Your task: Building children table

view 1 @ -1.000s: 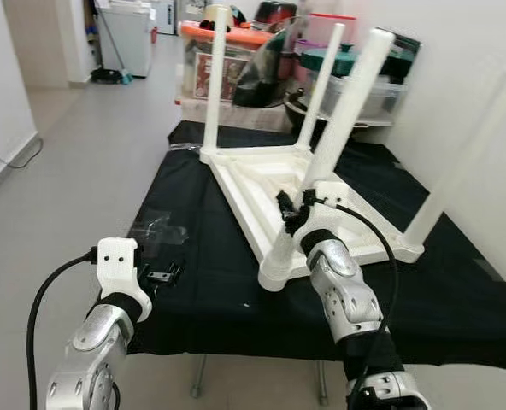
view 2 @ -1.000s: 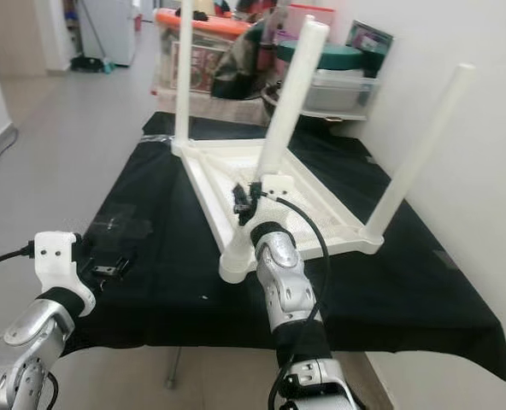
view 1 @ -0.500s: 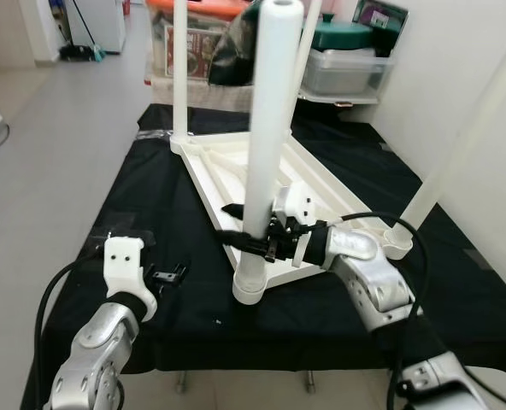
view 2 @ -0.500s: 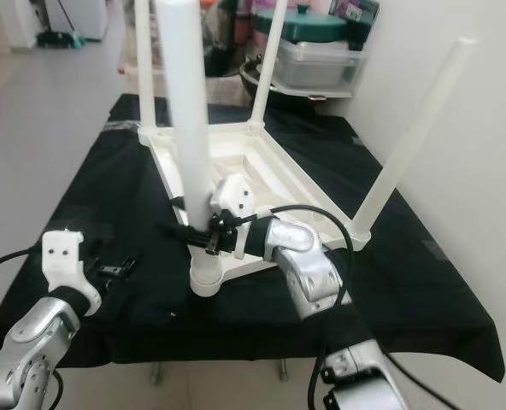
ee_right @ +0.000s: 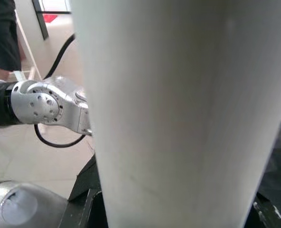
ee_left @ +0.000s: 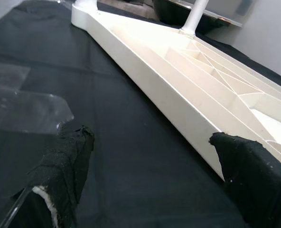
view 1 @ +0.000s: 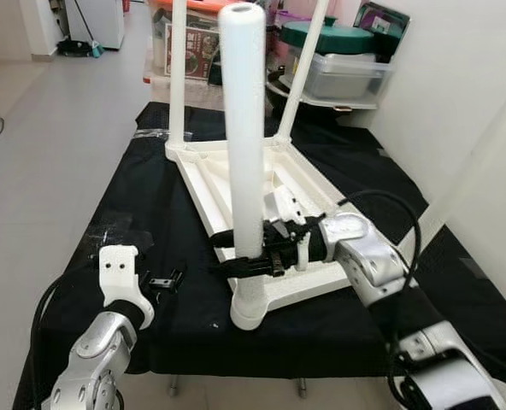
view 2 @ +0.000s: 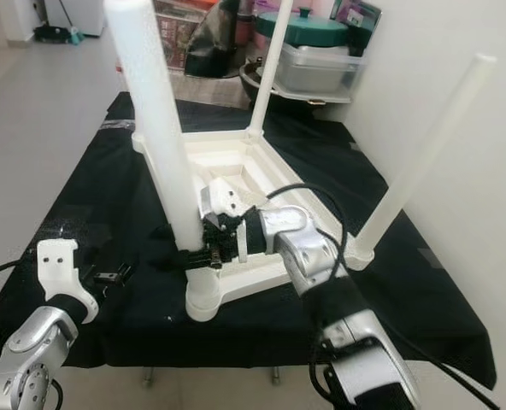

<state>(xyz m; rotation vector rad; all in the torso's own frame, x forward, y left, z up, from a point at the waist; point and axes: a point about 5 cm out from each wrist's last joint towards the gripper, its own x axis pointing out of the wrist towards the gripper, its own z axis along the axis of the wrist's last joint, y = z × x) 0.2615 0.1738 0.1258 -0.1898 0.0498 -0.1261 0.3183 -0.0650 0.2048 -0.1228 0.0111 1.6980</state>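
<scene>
The right hand (view 1: 246,254) grips the near white leg (view 1: 243,145), upright at 6 o'clock on the upside-down children table (view 1: 300,184). Left hand (ee_left: 150,175) waits open. Next, probably twist the leg tight.

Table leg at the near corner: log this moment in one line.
right gripper: closed around near-corner table leg, low on it | leg: upright in upturned white tabletop | left gripper: open, over black cloth

A small white plastic table (view 1: 274,175) lies upside down on a black cloth (view 1: 150,213), its four long round legs pointing up, and the nearest leg (view 1: 242,145) stands straight up in its corner socket
</scene>
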